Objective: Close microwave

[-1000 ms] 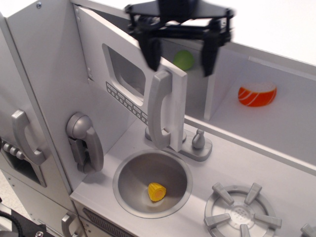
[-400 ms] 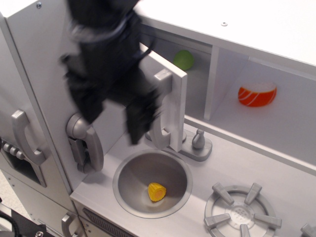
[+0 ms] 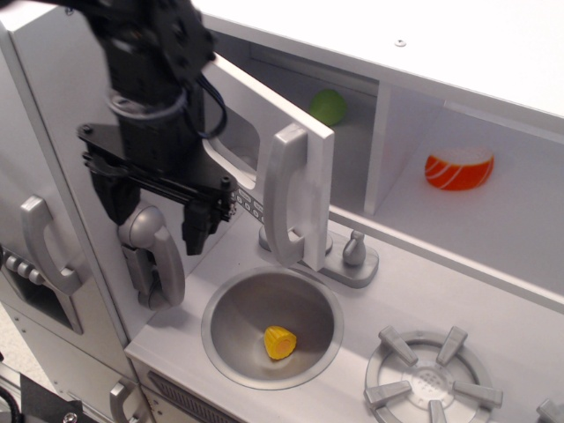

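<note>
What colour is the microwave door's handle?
Grey, a vertical bar handle on the white microwave door; it shows clearly in the observation.image view.

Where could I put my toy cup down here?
Bare counter lies between the sink and the burner. The shelf beside the orange-white toy is free too. It is crowded by the open microwave door, where the claw hangs.
</note>
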### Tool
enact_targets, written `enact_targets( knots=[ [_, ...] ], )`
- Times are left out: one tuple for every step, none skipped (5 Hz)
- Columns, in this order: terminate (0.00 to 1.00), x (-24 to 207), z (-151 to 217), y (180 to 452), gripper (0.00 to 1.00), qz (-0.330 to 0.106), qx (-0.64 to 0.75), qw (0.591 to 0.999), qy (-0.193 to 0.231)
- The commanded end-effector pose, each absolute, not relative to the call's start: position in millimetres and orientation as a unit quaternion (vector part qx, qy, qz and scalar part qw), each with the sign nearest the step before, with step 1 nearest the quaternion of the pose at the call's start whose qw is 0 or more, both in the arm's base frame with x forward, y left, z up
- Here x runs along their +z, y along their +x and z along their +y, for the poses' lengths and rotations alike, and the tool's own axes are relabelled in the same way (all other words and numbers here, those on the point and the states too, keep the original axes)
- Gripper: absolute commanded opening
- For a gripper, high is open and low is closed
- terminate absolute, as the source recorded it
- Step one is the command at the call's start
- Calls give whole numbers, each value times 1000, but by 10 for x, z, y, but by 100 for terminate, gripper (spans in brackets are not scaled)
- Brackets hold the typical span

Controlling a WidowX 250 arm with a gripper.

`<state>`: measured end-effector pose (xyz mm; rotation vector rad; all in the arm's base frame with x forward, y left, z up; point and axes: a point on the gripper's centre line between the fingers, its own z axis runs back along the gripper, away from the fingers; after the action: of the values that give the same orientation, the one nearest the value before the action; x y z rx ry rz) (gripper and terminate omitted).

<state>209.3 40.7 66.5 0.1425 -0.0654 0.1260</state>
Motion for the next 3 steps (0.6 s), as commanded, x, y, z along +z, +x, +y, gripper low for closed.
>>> enact_targets(
  knots=[
    [0,726,489,2563,100,-87,95,988,90],
    [0,738,473,2717,100,-96,103,986,85],
    [0,746,429,2820,100,-99,110,986,78]
  ],
)
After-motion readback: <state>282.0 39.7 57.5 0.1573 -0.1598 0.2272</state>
